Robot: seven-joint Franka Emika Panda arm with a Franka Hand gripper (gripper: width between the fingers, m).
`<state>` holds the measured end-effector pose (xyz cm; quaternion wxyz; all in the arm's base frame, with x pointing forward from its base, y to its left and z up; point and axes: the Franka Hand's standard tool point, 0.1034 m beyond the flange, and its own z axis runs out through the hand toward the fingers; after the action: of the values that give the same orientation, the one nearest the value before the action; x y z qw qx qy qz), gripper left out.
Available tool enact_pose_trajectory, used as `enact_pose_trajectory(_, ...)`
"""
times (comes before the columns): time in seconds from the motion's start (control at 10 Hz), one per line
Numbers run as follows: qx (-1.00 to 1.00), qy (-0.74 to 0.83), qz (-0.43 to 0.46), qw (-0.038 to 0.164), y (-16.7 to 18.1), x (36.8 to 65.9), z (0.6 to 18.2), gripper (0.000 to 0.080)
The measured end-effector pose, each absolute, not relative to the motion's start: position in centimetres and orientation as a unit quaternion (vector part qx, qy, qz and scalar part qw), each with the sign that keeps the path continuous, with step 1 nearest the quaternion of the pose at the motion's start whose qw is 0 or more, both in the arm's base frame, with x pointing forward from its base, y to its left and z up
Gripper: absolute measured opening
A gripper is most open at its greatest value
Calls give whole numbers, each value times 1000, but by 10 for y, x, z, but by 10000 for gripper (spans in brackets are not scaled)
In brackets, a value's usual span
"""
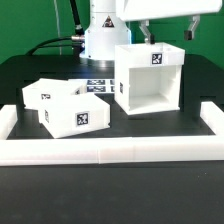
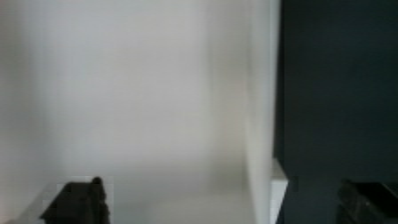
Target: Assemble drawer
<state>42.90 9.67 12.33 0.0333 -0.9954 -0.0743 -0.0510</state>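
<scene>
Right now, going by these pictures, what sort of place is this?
Most likely a robotics lab bench: a robot arm stands behind a black table, white drawer parts carry square marker tags, and a low white rail borders the work area.

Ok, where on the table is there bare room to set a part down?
Bare table between the housing and the front rail, and beside the housing on the exterior view's right. Crowded at that view's left, where two trays sit together.
</scene>
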Motion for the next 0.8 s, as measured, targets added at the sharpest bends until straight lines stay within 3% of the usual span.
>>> enact_pose_trajectory(0.5, -996, -70, -44, 35, 99, 411, 101, 650)
enact_pose_trajectory(0.7, -996, -70, -41, 35, 102, 408, 97, 602)
enact_pose_trajectory(0.8, -996, -70, -42, 36, 102, 409, 96, 427)
